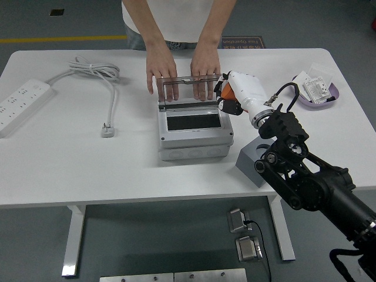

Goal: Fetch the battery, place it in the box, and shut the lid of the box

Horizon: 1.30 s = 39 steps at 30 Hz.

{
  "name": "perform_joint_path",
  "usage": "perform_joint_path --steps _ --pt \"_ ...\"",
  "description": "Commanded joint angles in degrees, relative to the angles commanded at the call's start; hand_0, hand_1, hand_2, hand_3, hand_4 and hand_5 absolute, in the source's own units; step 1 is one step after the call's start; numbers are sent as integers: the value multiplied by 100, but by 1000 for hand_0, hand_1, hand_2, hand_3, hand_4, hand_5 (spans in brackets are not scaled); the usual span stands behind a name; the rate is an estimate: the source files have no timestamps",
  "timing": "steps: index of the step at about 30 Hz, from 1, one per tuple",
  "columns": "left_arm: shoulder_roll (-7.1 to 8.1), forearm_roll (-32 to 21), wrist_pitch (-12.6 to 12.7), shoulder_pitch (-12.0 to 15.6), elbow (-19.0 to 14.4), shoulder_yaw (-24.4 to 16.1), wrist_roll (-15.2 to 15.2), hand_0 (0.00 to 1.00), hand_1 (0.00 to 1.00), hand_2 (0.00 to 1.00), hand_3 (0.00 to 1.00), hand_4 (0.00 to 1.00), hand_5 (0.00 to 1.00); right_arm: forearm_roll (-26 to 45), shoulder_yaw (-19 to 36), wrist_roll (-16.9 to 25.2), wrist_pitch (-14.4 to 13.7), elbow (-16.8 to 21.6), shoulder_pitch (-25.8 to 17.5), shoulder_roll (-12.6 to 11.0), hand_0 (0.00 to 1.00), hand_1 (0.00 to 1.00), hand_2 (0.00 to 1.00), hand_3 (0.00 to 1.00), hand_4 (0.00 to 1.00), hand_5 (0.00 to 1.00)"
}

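Orange battery (228, 92) sits gripped in the right hand (235, 94) at the open grey box's (194, 132) far-right corner. A person's hands (182, 69) are behind the upright clear lid (191, 88).

The robot's right hand (235, 94), fingers curled closed, extends from its black arm (305, 176) at lower right. A person's two hands (161, 73) rest flat, palms down, opposite.

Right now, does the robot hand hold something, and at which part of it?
Yes. The right hand holds the orange battery, its fingers wrapped around the battery's side, at the right edge of the open box. A person's hands are behind the raised lid.
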Motion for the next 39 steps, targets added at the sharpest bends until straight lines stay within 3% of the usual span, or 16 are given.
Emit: perform_joint_path --steps 5,12,21,22,27,28,33,34,39 --pt "15 70 157 16 0 -31 242 647 638 532 633 721 88 -140 -138 5 -71 -154 65 189 195 276 282 264 2 2" --pt "22 66 190 2 0 -29 280 646 637 532 630 723 91 -40 -376 109 -193 -327 185 361 196 277 283 264 2 2" --pt "29 92 199 -17 0 -43 291 646 635 534 631 729 89 251 -609 410 -288 -534 243 448 199 278 284 269 2 2" --pt "28 92 200 -20 0 -44 287 646 636 534 630 728 89 282 -616 461 -301 -557 242 453 236 259 258 265 2 2" --pt "10 97 196 -46 0 -50 257 646 636 534 630 728 89 402 -619 763 -384 -708 225 475 236 259 258 265 2 2" --pt "5 101 195 -50 0 -54 255 645 635 534 630 729 92 418 -616 809 -401 -733 221 476 289 293 297 287 2 2" --pt "-12 125 188 -73 0 -72 249 645 635 534 630 729 92 483 -613 1011 -517 -822 204 478 289 293 297 287 2 2" --pt "-13 130 188 -77 0 -78 249 645 635 532 630 739 105 490 -612 1034 -537 -830 202 479 448 434 482 634 198 167" --pt "-11 161 184 -101 0 -100 243 645 635 532 630 739 105 529 -608 1111 -606 -877 186 476 448 434 482 634 198 167"
